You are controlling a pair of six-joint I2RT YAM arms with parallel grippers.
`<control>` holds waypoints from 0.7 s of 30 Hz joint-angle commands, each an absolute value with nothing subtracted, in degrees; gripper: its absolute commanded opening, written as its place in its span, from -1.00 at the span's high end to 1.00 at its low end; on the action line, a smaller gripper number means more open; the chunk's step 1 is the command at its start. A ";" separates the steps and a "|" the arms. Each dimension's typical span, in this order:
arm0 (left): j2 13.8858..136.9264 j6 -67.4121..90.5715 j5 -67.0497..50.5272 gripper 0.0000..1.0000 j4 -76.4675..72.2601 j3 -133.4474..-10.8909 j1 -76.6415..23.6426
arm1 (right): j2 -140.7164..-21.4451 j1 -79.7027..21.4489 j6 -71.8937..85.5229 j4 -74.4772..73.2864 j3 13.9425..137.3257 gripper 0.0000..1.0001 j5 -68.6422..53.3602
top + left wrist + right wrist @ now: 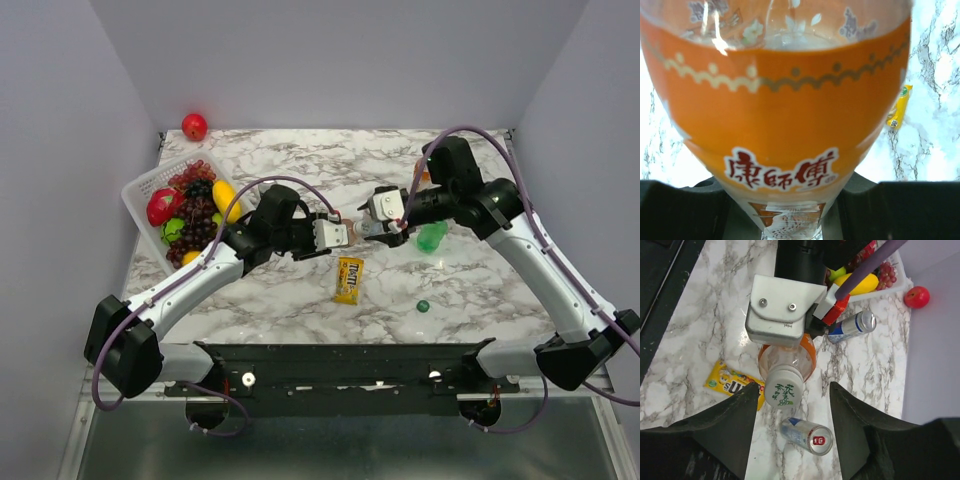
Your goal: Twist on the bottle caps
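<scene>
Your left gripper [335,236] was pinched on the orange drink bottle [785,115], holding it on its side with the neck aimed at your right gripper [795,386]. That right gripper stood spread, one finger on each side of the white cap [783,388] sitting on the bottle's mouth, and neither finger clearly touched it. Past its fingertips a drink can [806,435] lay tipped over. The green bottle [432,237] lay on its side just beside the right gripper. The dark green cap [423,306] sat well apart from both grippers, towards the arm bases. An M&M's packet [349,279] lay near the left gripper's fingertips.
</scene>
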State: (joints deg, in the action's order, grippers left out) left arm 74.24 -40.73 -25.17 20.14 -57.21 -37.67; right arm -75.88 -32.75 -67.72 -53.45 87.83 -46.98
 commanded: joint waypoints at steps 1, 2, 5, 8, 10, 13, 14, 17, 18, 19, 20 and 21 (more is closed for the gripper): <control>74.44 -40.87 -27.95 1.00 20.39 -58.71 -37.44 | -76.73 -34.01 -74.17 -55.54 88.24 -0.24 -45.88; 74.44 -40.70 -27.95 1.00 20.04 -58.62 -37.35 | -76.90 -34.10 -74.96 -56.33 88.33 -0.22 -45.70; 74.36 -40.25 -27.77 1.00 19.25 -58.27 -37.09 | -77.17 -34.36 -76.38 -57.74 88.42 -0.08 -45.18; 74.36 -39.55 -27.69 1.00 18.46 -58.10 -37.00 | -77.69 -34.37 -75.76 -57.66 88.68 0.11 -44.74; 74.18 -38.94 -27.51 1.00 17.67 -57.83 -36.91 | -78.66 -34.37 -73.14 -56.78 88.94 0.25 -44.47; 73.66 -35.96 -23.31 1.00 13.46 -57.13 -36.91 | -80.85 -34.37 -61.91 -53.80 92.01 0.43 -42.81; 73.48 -34.82 -20.07 1.00 10.31 -56.95 -37.00 | -82.95 -34.37 -58.05 -53.01 93.15 0.48 -40.98; 71.64 -31.91 -10.76 1.00 0.32 -54.50 -38.14 | -89.26 -34.28 -42.14 -52.30 100.18 0.67 -37.20; 71.11 -32.51 -2.72 1.00 -2.96 -53.62 -38.75 | -91.04 -34.28 -33.40 -52.73 102.46 0.75 -36.05; 70.58 -33.48 -0.11 1.00 -5.51 -52.22 -40.24 | -92.88 -34.28 -29.13 -53.60 107.00 0.99 -35.08; 70.49 -34.70 3.74 1.00 -9.45 -51.86 -40.95 | -95.25 -34.28 -24.57 -54.48 109.92 0.99 -32.20; 70.58 -36.11 8.13 1.00 -11.06 -51.51 -41.74 | -99.80 -34.19 -16.17 -58.41 112.74 0.99 -31.04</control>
